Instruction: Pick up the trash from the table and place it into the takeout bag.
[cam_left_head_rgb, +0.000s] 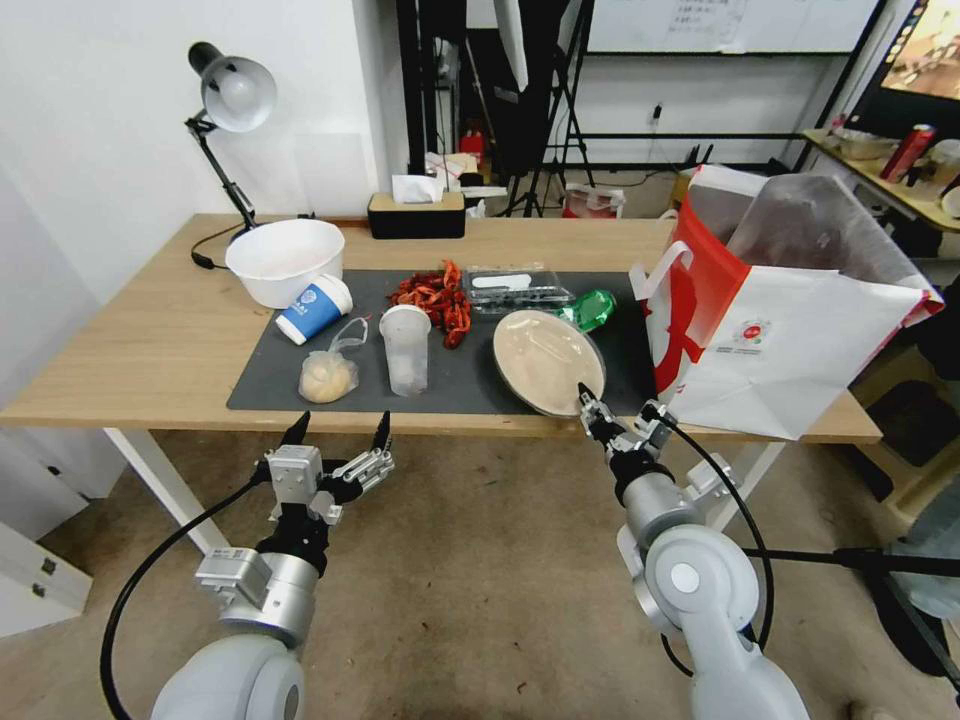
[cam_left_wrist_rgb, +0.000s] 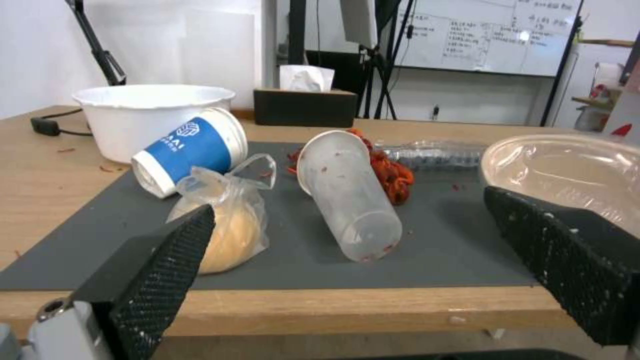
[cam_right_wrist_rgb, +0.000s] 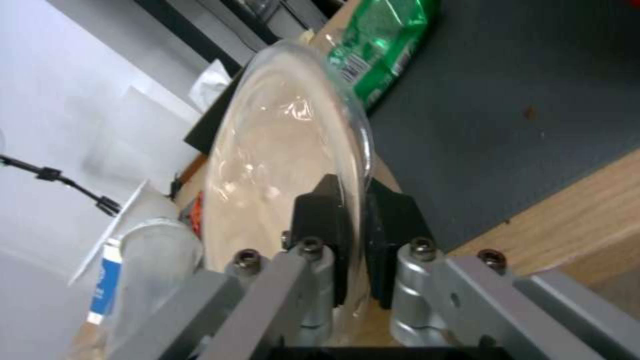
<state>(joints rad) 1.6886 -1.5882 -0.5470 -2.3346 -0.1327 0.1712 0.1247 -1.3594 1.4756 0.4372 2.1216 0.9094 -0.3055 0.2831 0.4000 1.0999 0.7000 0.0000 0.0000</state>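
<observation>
On the table (cam_left_head_rgb: 130, 370) the trash lies on a dark mat (cam_left_head_rgb: 460, 385). It includes a blue-and-white paper cup (cam_left_head_rgb: 314, 307) on its side, a clear bag with a pale lump (cam_left_head_rgb: 328, 375), a frosted clear cup (cam_left_head_rgb: 406, 347) and a crushed green can (cam_left_head_rgb: 588, 308). The beige oval bowl (cam_left_head_rgb: 546, 358) sits tilted, and my right gripper (cam_left_head_rgb: 592, 402) is shut on its near rim (cam_right_wrist_rgb: 355, 200). My left gripper (cam_left_head_rgb: 340, 428) hangs open just off the table's front edge, facing the bag with the lump (cam_left_wrist_rgb: 230, 227) and the frosted cup (cam_left_wrist_rgb: 340, 165). The takeout bag (cam_left_head_rgb: 800, 340) stands open at the table's right end.
A white bowl (cam_left_head_rgb: 285, 258), red shells (cam_left_head_rgb: 437, 295) and a clear plastic box (cam_left_head_rgb: 515, 287) also sit on or by the mat. A desk lamp (cam_left_head_rgb: 232, 95) and a tissue box (cam_left_head_rgb: 416, 210) stand at the back. Bare wood lies left of the mat.
</observation>
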